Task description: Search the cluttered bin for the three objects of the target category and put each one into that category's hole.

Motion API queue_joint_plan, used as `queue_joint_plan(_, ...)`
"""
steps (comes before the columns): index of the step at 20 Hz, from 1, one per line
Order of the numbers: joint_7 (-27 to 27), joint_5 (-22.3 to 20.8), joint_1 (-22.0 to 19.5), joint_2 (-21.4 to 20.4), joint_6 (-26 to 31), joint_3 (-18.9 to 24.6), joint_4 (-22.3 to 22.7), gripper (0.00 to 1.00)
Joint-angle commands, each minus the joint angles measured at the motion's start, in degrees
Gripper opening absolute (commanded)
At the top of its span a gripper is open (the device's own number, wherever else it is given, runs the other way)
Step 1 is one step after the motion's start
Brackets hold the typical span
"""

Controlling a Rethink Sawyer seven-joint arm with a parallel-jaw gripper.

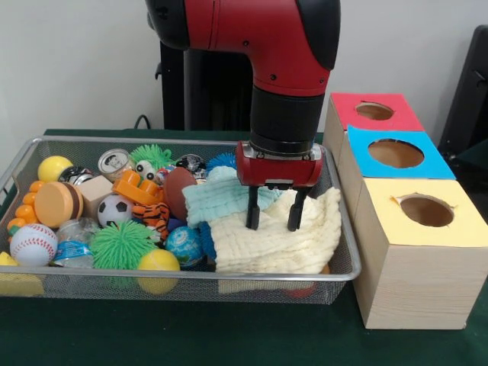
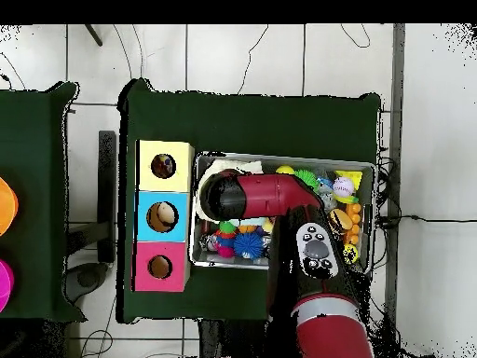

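The wire mesh bin (image 1: 191,277) holds many toys and cloths. The large cream waffle-weave cloth (image 1: 263,245) lies at its front right corner. The pale teal waffle-weave cloth (image 1: 216,203) lies just behind it. The white dotted cloth is hidden. My gripper (image 1: 274,219) is open, with both fingertips down on the cream cloth's top edge and nothing held. The yellow-topped hole (image 1: 426,210) is in the nearest box, to the right of the bin. In the overhead view the arm covers the gripper; the bin (image 2: 307,159), a bit of the cream cloth (image 2: 222,169) and the yellow hole (image 2: 164,166) show.
The blue-topped hole (image 1: 396,153) and the red-topped hole (image 1: 374,111) are in the boxes behind the yellow one. The bin's left half holds a green spiky ball (image 1: 122,244), a baseball (image 1: 33,244), a soccer ball (image 1: 114,210), a yellow ball (image 1: 158,263) and a can (image 1: 114,162).
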Motion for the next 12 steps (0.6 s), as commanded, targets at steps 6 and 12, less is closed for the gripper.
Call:
queue_joint_plan(6, 1.8, -3.7, -0.5, 2.6, -2.2, 0.7, -0.4, 1.00)
queue_joint_plan(12, 1.3, -3.9, -0.9, 2.4, -2.7, 1.1, -0.1, 0.00)
